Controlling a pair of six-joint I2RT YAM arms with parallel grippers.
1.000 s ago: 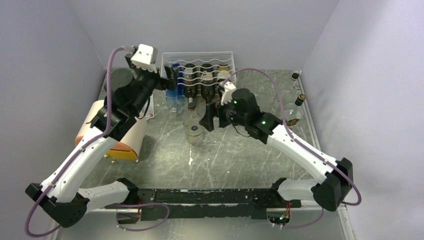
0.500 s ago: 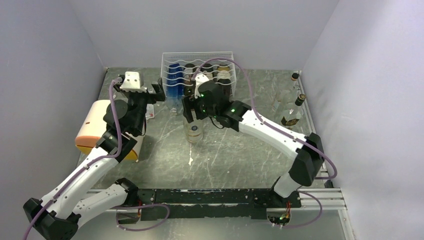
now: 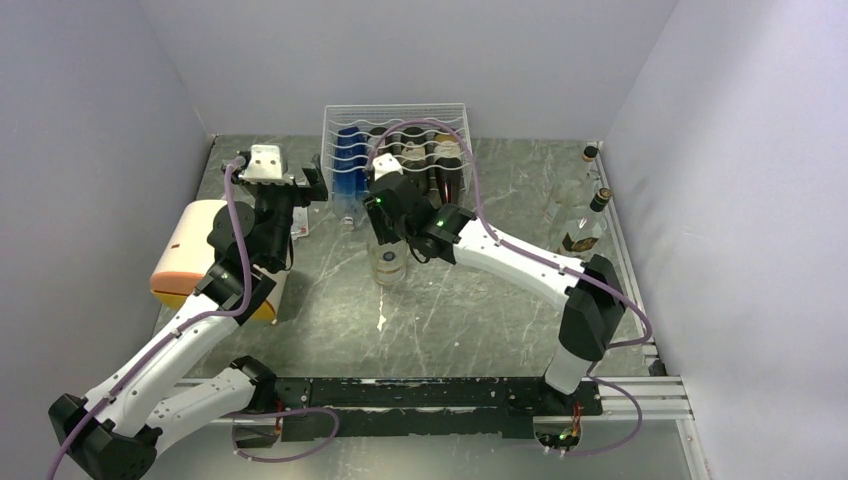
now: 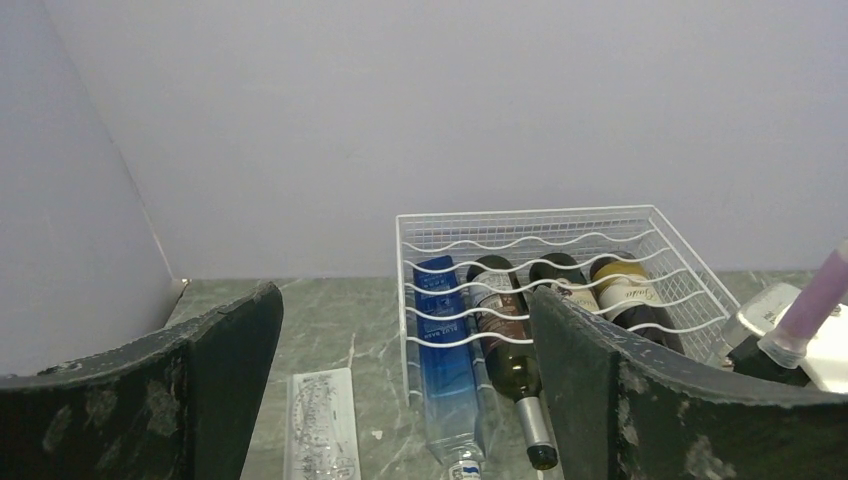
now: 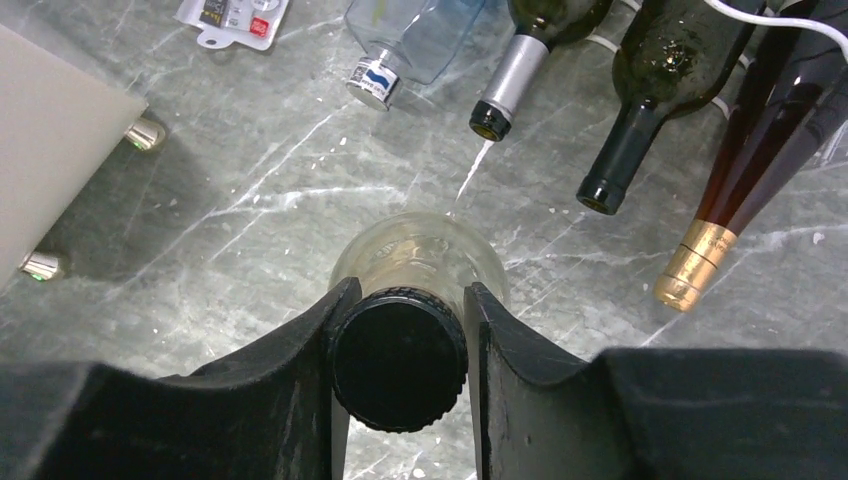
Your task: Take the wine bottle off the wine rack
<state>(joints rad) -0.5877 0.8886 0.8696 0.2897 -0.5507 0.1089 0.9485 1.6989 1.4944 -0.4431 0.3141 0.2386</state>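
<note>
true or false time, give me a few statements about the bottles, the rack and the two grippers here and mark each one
1. The right gripper has its fingers on either side of the black cap of the clear bottle. True.
2. The clear bottle lies in the wine rack. False: it stands upright on the table, in front of the rack.
3. The left gripper is clamped on a bottle neck. False: it is open and empty, facing the rack.
4. A blue bottle lies in the rack's leftmost column. True.
</note>
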